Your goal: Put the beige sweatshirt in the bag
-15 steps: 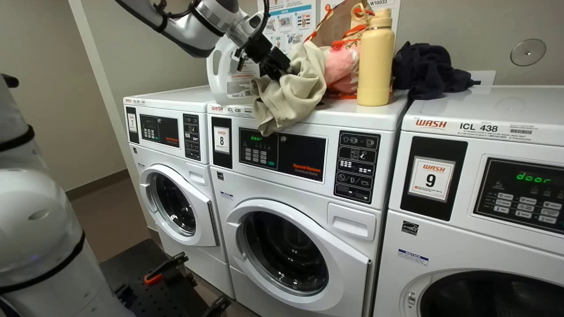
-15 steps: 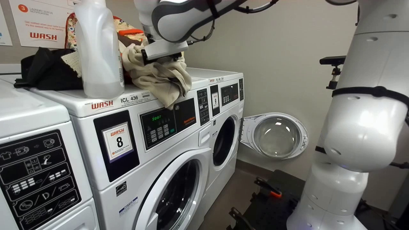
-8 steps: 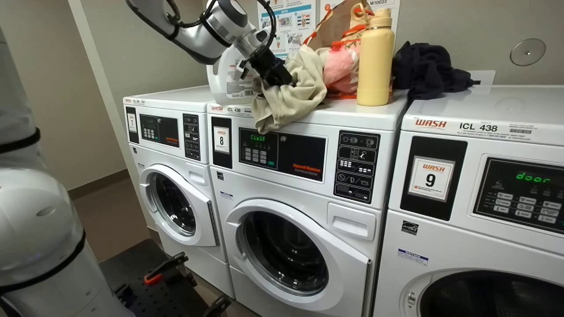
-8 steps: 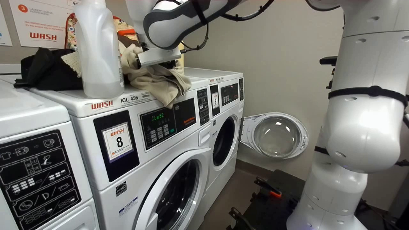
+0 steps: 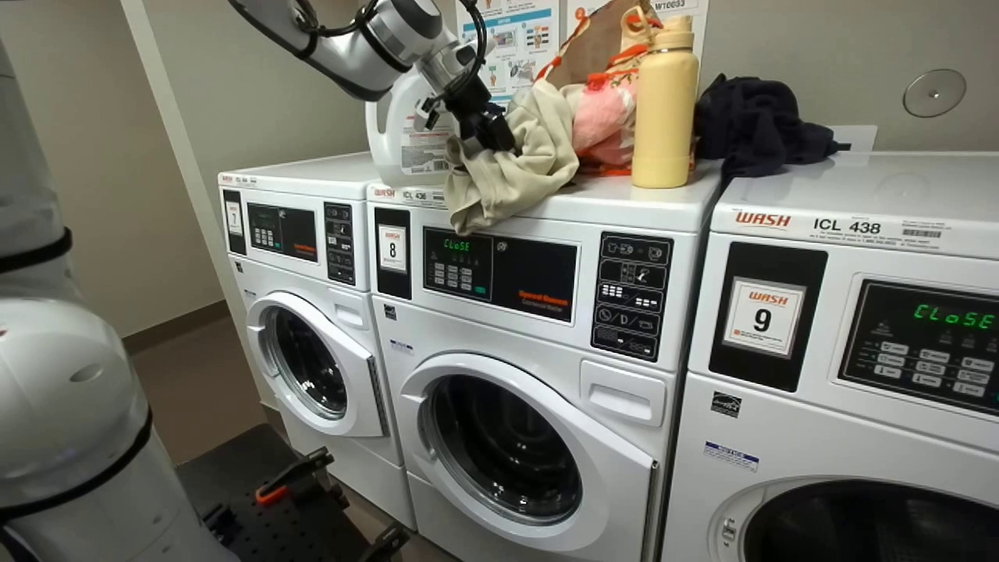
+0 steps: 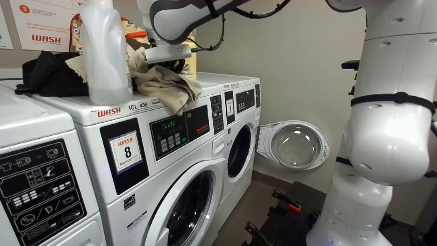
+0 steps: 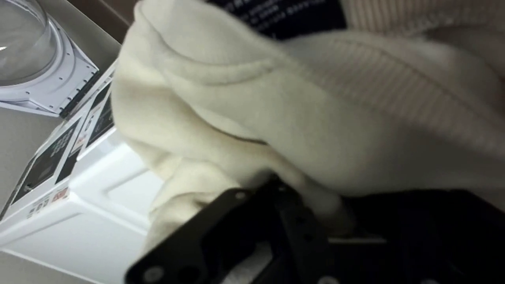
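Note:
The beige sweatshirt (image 5: pixel 519 176) lies crumpled on top of the middle washer, one end draping over the front edge above the control panel. My gripper (image 6: pixel 167 65) points down into the cloth in both exterior views. In the wrist view a fold of the sweatshirt (image 7: pixel 244 98) runs between the dark fingers, and the gripper (image 7: pixel 311 201) is still closing on it; the fingertips themselves are partly buried. Just behind the sweatshirt stands the bag (image 5: pixel 585 51), floral with orange trim, its brown inside showing and pink material at its front. Its lower part is partly hidden.
A pale yellow bottle (image 5: pixel 666 117) stands close in front of the bag. On the other side of the sweatshirt is a translucent detergent jug (image 6: pixel 106 58). Dark clothing (image 5: pixel 757 121) is heaped by the wall. A washer door (image 6: pixel 295 145) hangs wide open.
My gripper has come down slightly into the sweatshirt and its jaws are closing on a fold. The hanging end of the cloth has shifted a little; bag, bottle and jug stay put.

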